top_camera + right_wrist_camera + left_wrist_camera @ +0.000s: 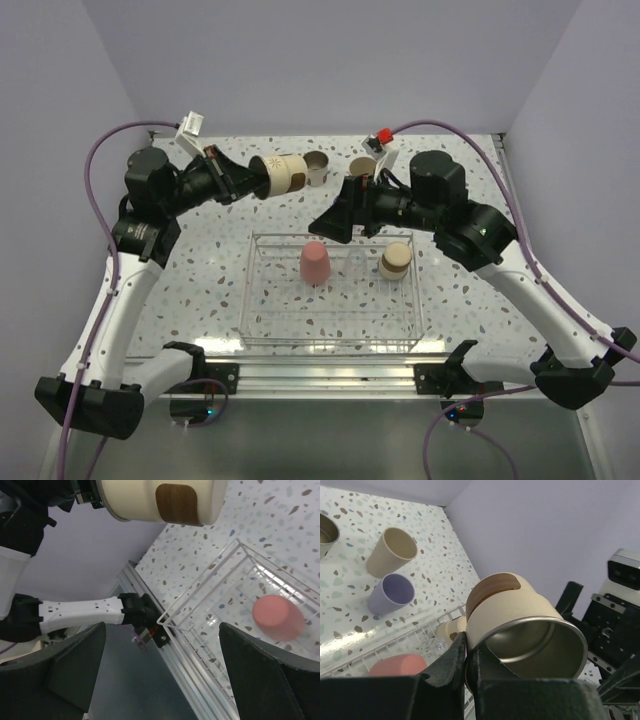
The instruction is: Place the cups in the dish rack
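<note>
Counting now: one steel cup, two cream cups with brown bands, one clear cup, one pink cup (pixel 314 263), one beige cup (pixel 392 550), one lavender cup (pixel 390 595), one dish rack (pixel 330 340). Seven cups showing in all.

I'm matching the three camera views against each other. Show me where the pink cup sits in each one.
Top external: the pink cup stands inside the dish rack, left of the picture's middle.
Left wrist: the pink cup is at the bottom left, beyond the rack's wire rim.
Right wrist: the pink cup is at the right edge, inside the rack.
Shared landmark: the dish rack.
</note>
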